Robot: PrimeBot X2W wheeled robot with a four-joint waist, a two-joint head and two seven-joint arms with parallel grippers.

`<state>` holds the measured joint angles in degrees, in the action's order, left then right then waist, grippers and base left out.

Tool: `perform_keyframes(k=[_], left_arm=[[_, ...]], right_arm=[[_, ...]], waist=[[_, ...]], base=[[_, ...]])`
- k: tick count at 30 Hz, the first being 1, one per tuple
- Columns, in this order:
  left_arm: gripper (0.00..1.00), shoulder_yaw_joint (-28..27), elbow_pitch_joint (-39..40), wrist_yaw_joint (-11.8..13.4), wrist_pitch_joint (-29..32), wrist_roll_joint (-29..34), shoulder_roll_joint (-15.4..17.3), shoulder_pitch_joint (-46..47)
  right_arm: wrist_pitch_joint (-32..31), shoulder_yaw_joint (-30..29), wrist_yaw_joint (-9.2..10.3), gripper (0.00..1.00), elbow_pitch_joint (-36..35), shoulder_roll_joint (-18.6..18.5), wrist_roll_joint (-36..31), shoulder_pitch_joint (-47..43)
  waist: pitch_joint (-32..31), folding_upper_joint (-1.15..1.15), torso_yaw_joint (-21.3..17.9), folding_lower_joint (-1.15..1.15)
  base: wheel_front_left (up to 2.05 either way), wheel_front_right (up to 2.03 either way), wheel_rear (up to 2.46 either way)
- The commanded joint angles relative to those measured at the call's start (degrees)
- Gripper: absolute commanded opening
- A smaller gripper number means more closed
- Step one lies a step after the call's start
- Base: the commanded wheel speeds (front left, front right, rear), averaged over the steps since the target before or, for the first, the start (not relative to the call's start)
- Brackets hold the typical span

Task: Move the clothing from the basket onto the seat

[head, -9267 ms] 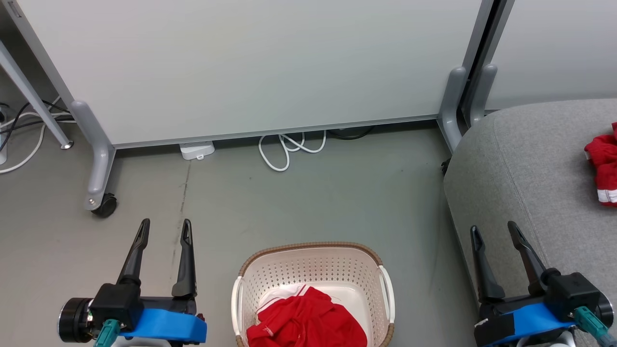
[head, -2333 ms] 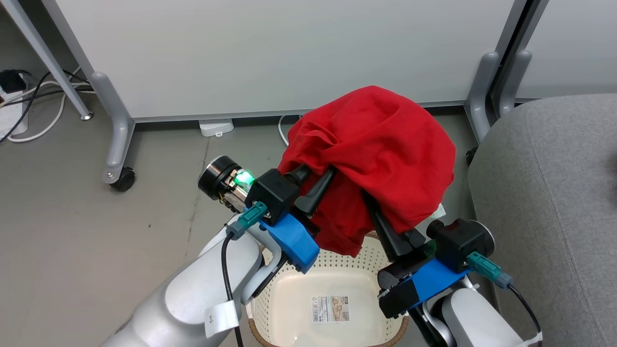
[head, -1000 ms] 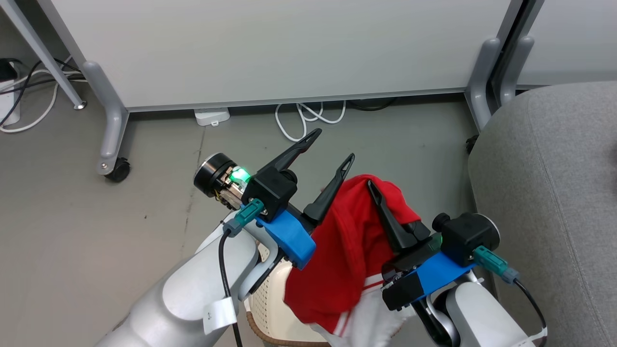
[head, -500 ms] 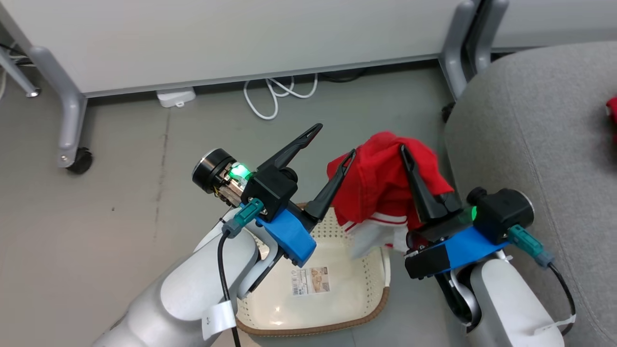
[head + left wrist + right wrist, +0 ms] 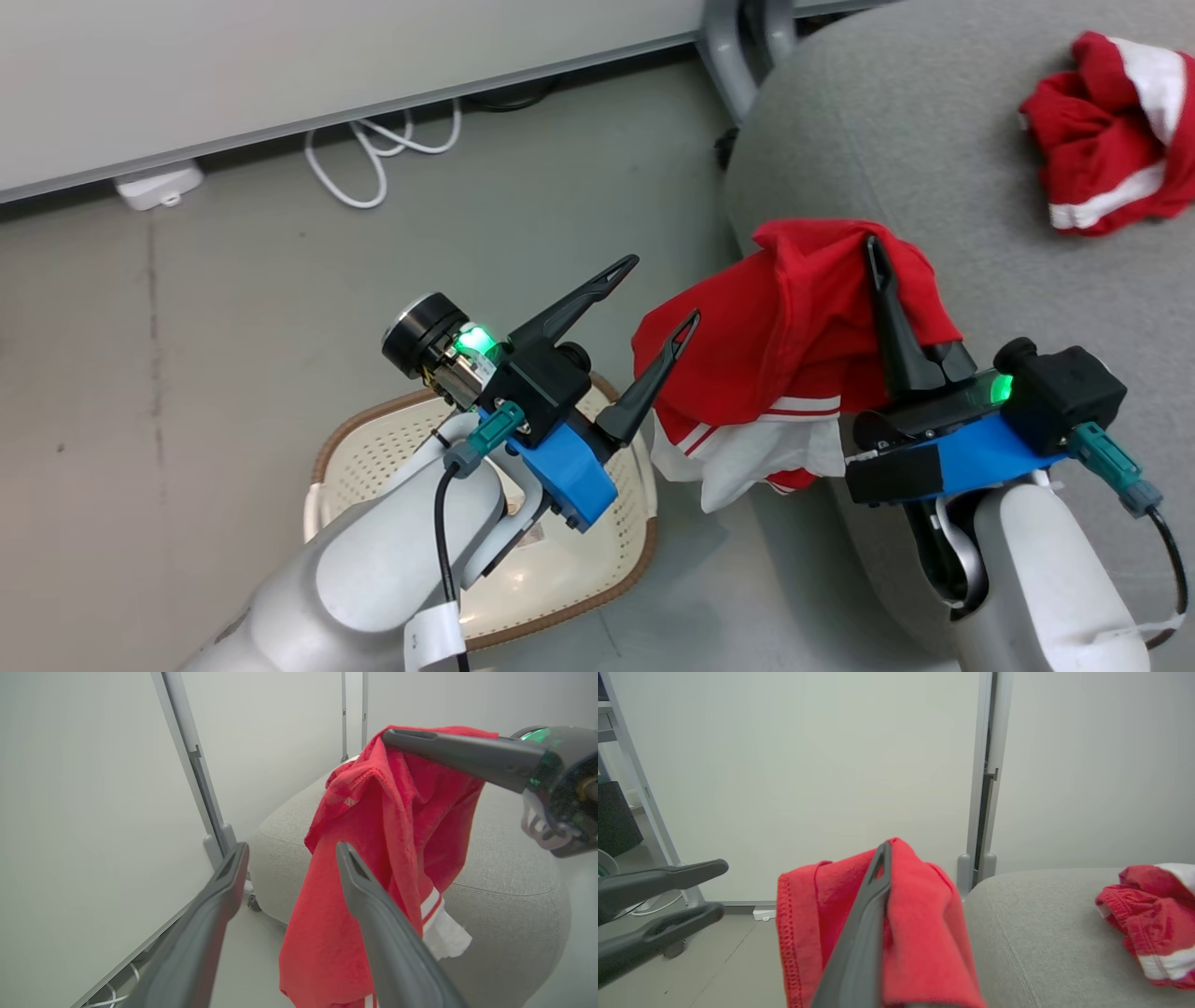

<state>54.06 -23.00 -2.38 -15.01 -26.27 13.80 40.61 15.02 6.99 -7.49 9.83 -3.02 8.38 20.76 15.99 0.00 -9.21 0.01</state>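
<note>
My right gripper [image 5: 873, 247] is shut on a red garment with white stripes [image 5: 784, 327], which hangs over the left edge of the grey seat [image 5: 887, 131]. In the right wrist view the red garment [image 5: 920, 933] drapes over both sides of my right gripper [image 5: 883, 851]. My left gripper [image 5: 658, 294] stands open and empty just left of the cloth, above the cream basket [image 5: 373, 443]. In the left wrist view my left gripper [image 5: 292, 851] points at the hanging garment [image 5: 373, 826]. A second red and white garment [image 5: 1111, 131] lies crumpled on the seat.
A pale partition wall [image 5: 280, 56] on grey legs [image 5: 738, 37] stands behind. White cable loops [image 5: 373, 159] and a white plug box [image 5: 154, 187] lie on the grey floor at its foot.
The head view has swung right, so the seat now shows large. My right gripper has carried the red garment from above the basket to the seat's edge. The left gripper stays open.
</note>
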Motion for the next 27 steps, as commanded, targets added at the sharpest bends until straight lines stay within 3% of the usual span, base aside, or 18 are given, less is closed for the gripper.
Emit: perform_keyframes(k=[1,12,27], left_arm=[[1.00,0.2,0.0,-0.2,-0.2,0.4,0.2,-0.3],[1.00,1.3,-0.1,-0.6,-0.2,0.9,-0.2,-1.5],[1.00,-0.2,0.4,-0.1,-0.2,1.0,0.3,-0.4]], right_arm=[[0.2,-0.7,-0.01,0.00,-0.7,-0.1,-0.4,-1.0],[0.2,-4.2,-0.01,0.00,-2.8,0.0,-0.6,-5.3],[0.2,-4.2,-0.01,0.00,-3.9,0.1,-1.5,-3.6]], waist=[[0.7,0.00,-2.7,-0.01],[0.5,0.00,-8.6,-0.01],[1.4,0.00,-8.7,-0.01]], base=[[0.00,0.00,0.00],[0.00,0.00,0.00],[0.00,0.00,0.00]])
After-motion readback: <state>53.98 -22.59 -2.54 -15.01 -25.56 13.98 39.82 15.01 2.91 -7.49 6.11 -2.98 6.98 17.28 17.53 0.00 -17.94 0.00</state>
